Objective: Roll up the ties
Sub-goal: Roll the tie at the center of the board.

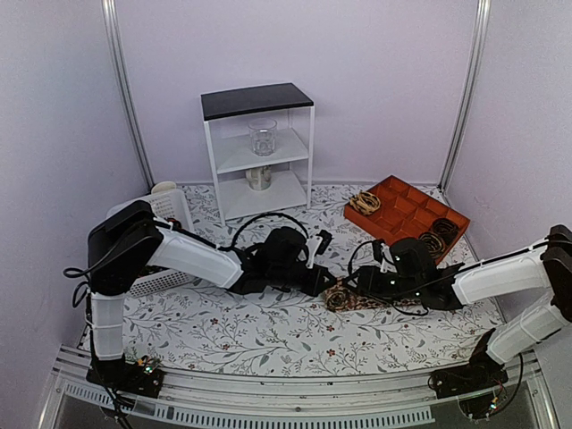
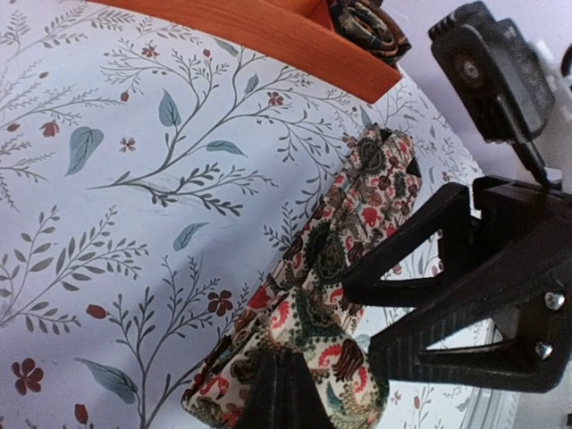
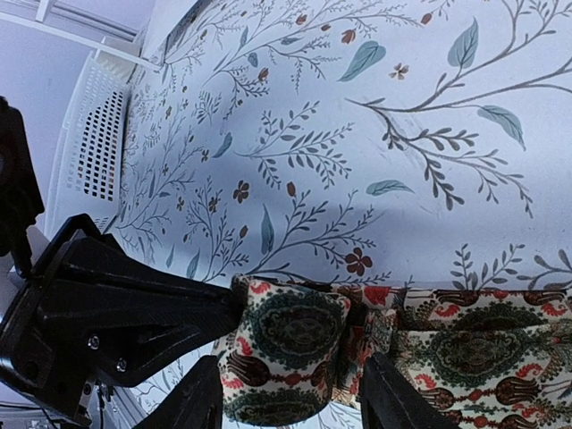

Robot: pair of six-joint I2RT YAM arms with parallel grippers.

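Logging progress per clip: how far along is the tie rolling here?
Done: rolled ties sit in the orange tray. In hand: a patterned tie lies partly rolled on the table, the left hand shut on it, the right hand open astride it. Left: finish this roll and probably put it in the tray; no other loose tie shows.

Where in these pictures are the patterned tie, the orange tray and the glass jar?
patterned tie [image 2: 313, 286], left wrist view, middle of its folded length.
orange tray [image 1: 407, 204], top external view, floor of a bare compartment.
glass jar [image 1: 263, 137], top external view, its clear side wall.
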